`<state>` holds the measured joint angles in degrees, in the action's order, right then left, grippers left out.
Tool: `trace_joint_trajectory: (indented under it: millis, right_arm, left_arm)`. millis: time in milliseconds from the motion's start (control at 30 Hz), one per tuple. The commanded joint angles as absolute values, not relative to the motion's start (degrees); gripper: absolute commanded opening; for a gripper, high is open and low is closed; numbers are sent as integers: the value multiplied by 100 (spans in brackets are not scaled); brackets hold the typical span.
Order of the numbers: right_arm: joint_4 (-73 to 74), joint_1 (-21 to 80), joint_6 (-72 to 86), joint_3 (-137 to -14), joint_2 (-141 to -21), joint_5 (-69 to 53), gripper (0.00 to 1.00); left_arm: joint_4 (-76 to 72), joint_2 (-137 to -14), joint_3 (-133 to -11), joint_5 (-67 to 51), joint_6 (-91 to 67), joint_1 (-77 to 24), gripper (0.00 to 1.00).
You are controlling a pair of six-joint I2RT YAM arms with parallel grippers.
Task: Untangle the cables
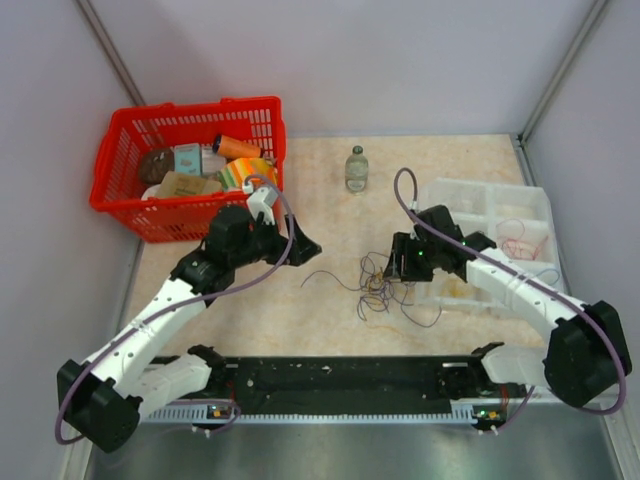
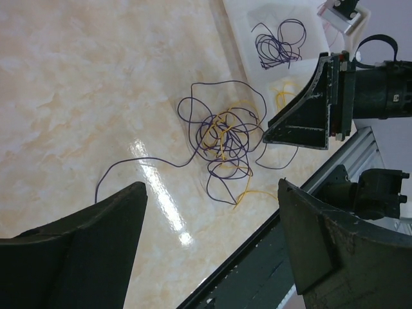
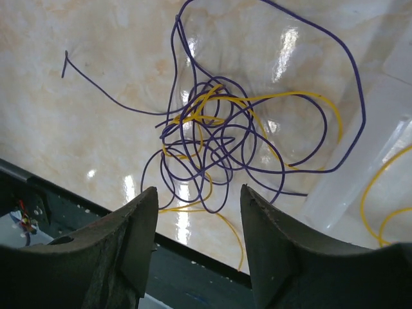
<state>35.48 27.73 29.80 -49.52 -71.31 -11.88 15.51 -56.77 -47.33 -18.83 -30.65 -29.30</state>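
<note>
The left gripper [image 2: 211, 185] hangs with fingers spread wide and nothing between them. It faces the cables [image 1: 378, 288], a purple and yellow tangle on the table [image 1: 320, 200] between the arms. The tangle is stretched left to right, and one loose purple strand [image 2: 141, 159] trails left toward that gripper. At the tangle's right edge hovers the right gripper [image 3: 198, 193], fingers parted and empty, beside a clear tray [image 1: 440, 190].

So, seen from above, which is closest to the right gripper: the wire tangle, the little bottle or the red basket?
1. The cables, just beside the right gripper.
2. The bottle, farther back, mid-table.
3. The red basket, far back left.
</note>
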Motion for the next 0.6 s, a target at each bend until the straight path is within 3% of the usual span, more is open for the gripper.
trace_joint_trajectory:
  millis: [0,233,433,567]
  right_arm:
    - [2366,3136,3743,-4449,-6934,-1433,52]
    - [2136,3481,4412,-4420,-7601,-502,48]
    - [2803,3778,3877,-5554,-8139,-70,1]
    - [3225,4244,3525,-6334,-7929,-18,0]
  left_arm:
    - [1345,-5599,-4641,-1881,-3155,-3032,86]
    - [1327,-5686,-4755,-1899,-3190,-3094,89]
    - [1388,-5660,-4834,-1811,-3164,-3111,89]
    - [1599,-5573,-4904,-1443,-3024,-3103,90]
